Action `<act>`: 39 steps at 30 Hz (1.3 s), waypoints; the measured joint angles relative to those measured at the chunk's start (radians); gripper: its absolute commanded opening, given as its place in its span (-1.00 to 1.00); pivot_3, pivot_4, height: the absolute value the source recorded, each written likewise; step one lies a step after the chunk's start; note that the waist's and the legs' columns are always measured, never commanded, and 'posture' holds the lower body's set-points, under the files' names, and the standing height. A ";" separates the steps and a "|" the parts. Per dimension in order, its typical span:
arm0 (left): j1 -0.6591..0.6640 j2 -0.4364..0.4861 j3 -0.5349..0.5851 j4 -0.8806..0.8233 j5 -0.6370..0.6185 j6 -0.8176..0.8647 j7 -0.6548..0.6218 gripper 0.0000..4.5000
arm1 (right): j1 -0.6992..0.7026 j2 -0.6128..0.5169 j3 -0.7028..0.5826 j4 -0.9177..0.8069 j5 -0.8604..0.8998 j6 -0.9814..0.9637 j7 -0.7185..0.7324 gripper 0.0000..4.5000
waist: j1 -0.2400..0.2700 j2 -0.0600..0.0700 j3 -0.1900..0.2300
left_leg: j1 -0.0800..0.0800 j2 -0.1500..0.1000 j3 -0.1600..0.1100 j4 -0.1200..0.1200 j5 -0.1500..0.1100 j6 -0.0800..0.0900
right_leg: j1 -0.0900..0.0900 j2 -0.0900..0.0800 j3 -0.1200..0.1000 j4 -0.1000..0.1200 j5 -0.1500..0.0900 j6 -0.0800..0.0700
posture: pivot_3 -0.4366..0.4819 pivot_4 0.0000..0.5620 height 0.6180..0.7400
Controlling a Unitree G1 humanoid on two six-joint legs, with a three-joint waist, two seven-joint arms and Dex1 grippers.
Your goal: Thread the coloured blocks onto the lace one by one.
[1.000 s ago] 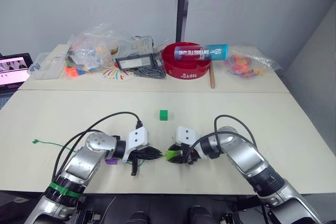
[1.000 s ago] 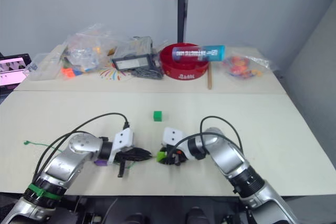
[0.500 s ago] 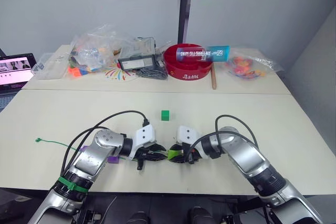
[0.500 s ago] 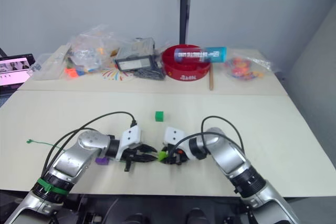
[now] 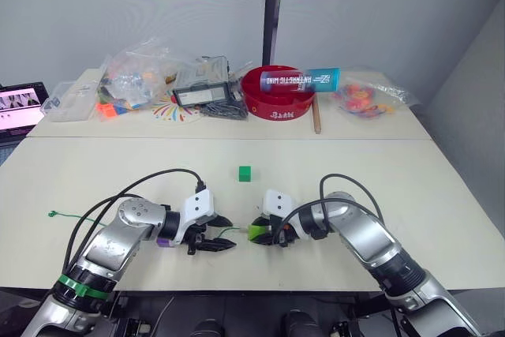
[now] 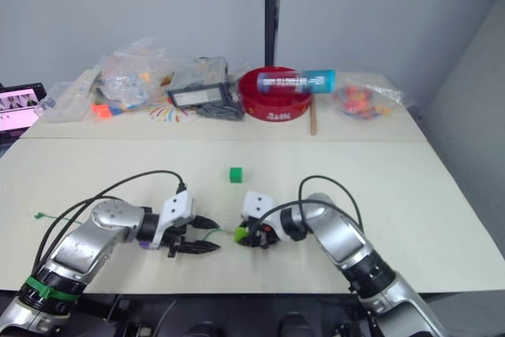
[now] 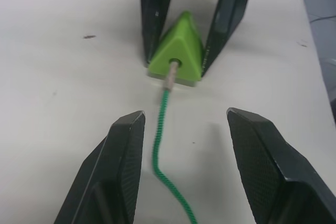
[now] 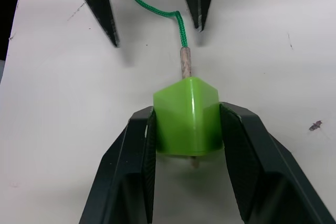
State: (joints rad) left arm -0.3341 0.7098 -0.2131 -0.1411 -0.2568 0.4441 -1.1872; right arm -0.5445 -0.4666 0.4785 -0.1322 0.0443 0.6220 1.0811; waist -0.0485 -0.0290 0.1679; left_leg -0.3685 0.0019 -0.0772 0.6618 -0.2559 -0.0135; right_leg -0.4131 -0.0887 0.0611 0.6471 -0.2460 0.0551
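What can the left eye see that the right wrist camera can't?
The left eye view takes in the dark green block lying alone, a purple block by the left arm, the lace's far end, and the red bowl among the clutter behind. The right wrist view shows close up the lace's pale tip poking through the light green block. Both show that block pinched in the right hand, with the open left hand facing it.
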 measured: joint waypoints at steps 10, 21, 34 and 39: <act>0.025 -0.002 0.000 0.006 -0.002 0.039 0.032 -0.55 | 0.000 -0.004 0.002 -0.003 0.000 0.000 0.000 -0.42 | 0.001 0.000 0.000 | 0.000 0.000 0.000 0.000 0.000 0.000 | 0.000 0.000 0.000 0.000 0.000 0.000 | -0.05 -0.47 0.85; -0.012 -0.042 -0.005 0.064 0.003 -0.005 0.031 -0.99 | 0.001 -0.011 0.005 -0.010 0.000 0.000 -0.001 -0.42 | 0.003 0.000 0.000 | 0.000 0.000 0.000 0.000 0.000 0.000 | 0.000 0.000 0.000 0.000 0.000 0.000 | -0.05 -0.47 0.85; -0.050 -0.058 -0.069 0.040 0.026 -0.032 -0.017 -0.99 | 0.002 -0.013 0.007 -0.014 0.000 0.001 -0.005 -0.42 | 0.004 0.000 0.000 | -0.001 0.000 0.000 0.000 0.000 0.000 | 0.000 0.000 0.000 -0.001 0.000 0.000 | -0.05 -0.47 0.85; -0.086 -0.113 -0.095 0.102 0.083 -0.067 0.019 -0.99 | 0.002 -0.018 0.006 -0.015 0.000 0.002 -0.003 -0.42 | 0.006 0.000 0.000 | 0.000 -0.001 0.000 0.000 0.000 0.000 | 0.001 0.000 0.000 -0.001 0.000 0.000 | -0.05 -0.47 0.85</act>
State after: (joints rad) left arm -0.4197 0.5970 -0.3082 -0.0394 -0.1736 0.3775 -1.1677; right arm -0.5425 -0.4847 0.4844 -0.1468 0.0439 0.6237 1.0780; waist -0.0422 -0.0291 0.1678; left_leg -0.3686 0.0013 -0.0773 0.6618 -0.2559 -0.0135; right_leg -0.4117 -0.0890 0.0611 0.6458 -0.2461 0.0553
